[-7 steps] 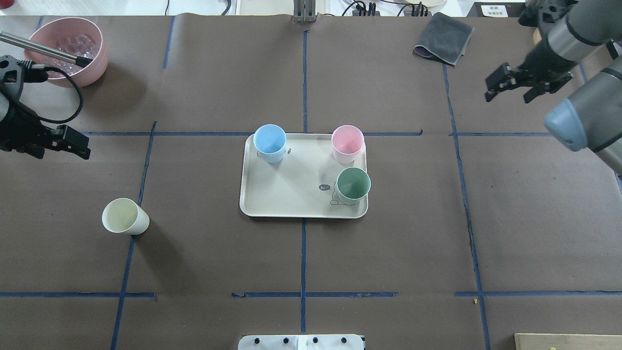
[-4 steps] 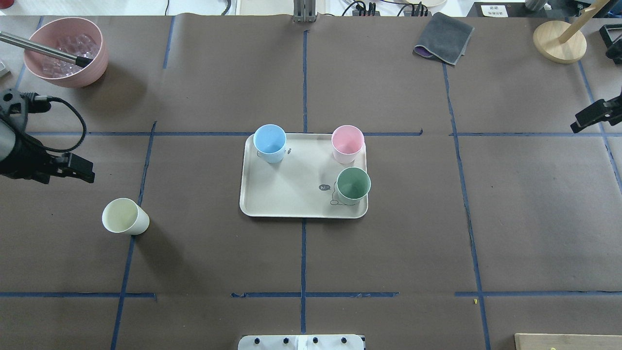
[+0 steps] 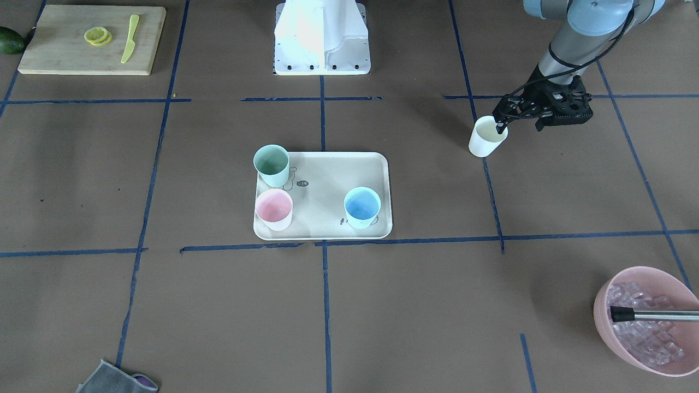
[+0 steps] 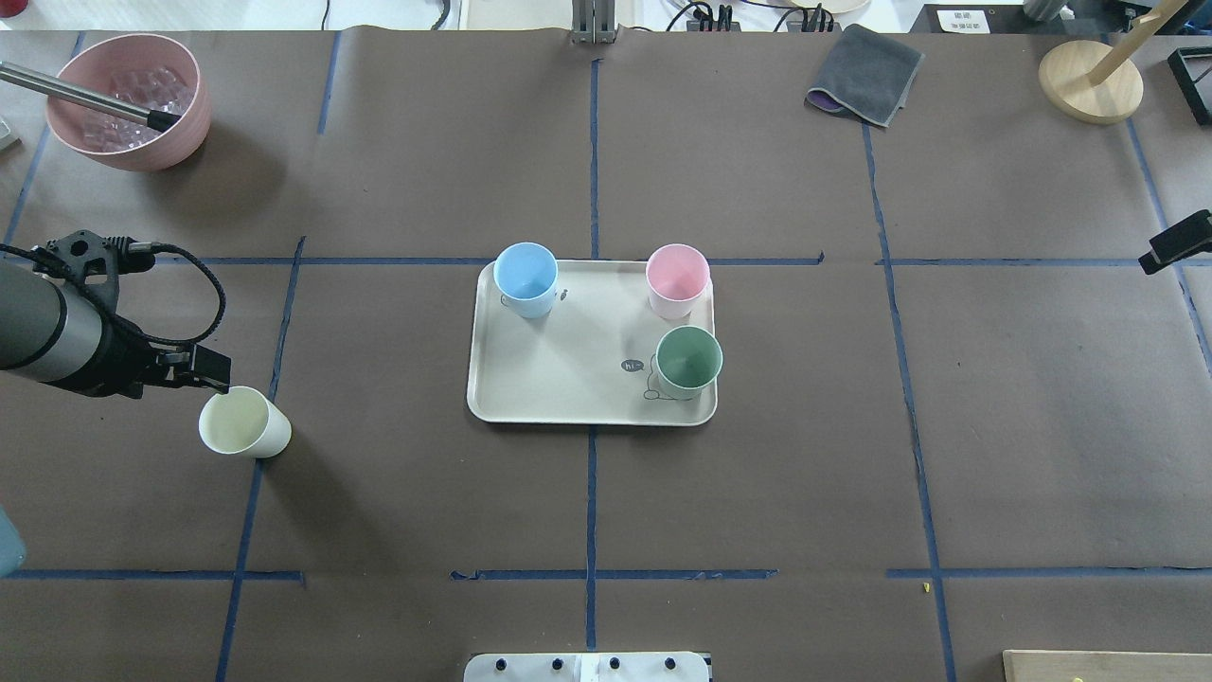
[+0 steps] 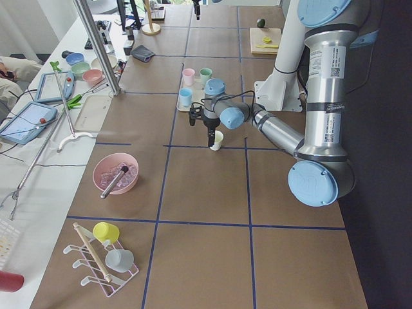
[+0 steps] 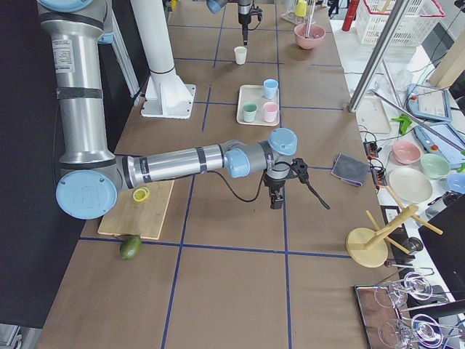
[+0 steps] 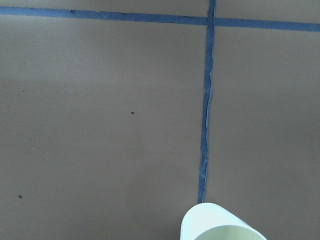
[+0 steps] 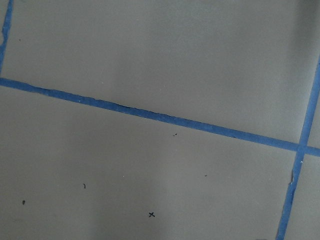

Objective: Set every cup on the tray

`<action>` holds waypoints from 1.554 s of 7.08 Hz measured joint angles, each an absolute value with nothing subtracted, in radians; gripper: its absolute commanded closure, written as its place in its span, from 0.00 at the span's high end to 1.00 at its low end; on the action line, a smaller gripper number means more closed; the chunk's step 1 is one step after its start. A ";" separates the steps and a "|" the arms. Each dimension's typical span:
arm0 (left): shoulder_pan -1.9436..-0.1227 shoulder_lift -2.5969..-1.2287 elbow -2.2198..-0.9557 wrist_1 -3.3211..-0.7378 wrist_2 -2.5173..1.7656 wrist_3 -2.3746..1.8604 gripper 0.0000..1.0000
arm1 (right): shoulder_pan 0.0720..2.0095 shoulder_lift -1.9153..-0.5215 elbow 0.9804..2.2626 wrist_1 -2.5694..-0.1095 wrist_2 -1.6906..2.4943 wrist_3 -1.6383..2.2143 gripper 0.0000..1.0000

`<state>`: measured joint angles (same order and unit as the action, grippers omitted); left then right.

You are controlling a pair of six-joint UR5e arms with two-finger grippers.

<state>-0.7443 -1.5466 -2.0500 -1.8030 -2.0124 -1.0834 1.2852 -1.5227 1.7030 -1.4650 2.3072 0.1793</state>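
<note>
While the cream-white cup (image 4: 244, 422) stands upright and empty on the brown table paper, well apart from the tray (image 4: 559, 379) on my left-arm side, I log the task as three-quarters done. On the tray are the blue cup (image 4: 525, 278), pink cup (image 4: 677, 280) and green cup (image 4: 688, 360), all upright and empty. Step in hand, by my reading: approach to the last cup. The left gripper (image 3: 499, 129) hangs at that cup's rim, its jaws apparently spread and not yet around the cup; I cannot tell whether it touches. The next move calls for bracketing the wall, a light squeeze, a lift and a carry to the tray's bare near-left area. The right gripper (image 6: 275, 200) is parked far off over bare paper; it is spread. Other container: pink bowl (image 4: 185, 118), holding ice cubes (image 3: 644, 333) and a metal-handled tool (image 3: 655, 315).
</note>
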 measured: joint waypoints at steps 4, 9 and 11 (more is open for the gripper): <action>-0.731 -1.546 -2.029 -1.804 -2.028 -1.086 0.99 | 1.285 -1.524 1.701 -1.465 2.307 0.179 1.00; -0.712 -1.555 -1.979 -1.804 -2.084 -1.095 0.32 | 1.285 -1.525 1.700 -1.465 2.307 0.179 1.00; -0.691 -1.571 -1.973 -1.804 -2.084 -1.141 0.00 | 1.285 -1.525 1.700 -1.465 2.307 0.180 1.00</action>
<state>-0.6907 -1.5706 -1.9727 -1.8040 -2.0843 -1.1405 1.2855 -1.5248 1.6996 -1.4649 2.3071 0.1798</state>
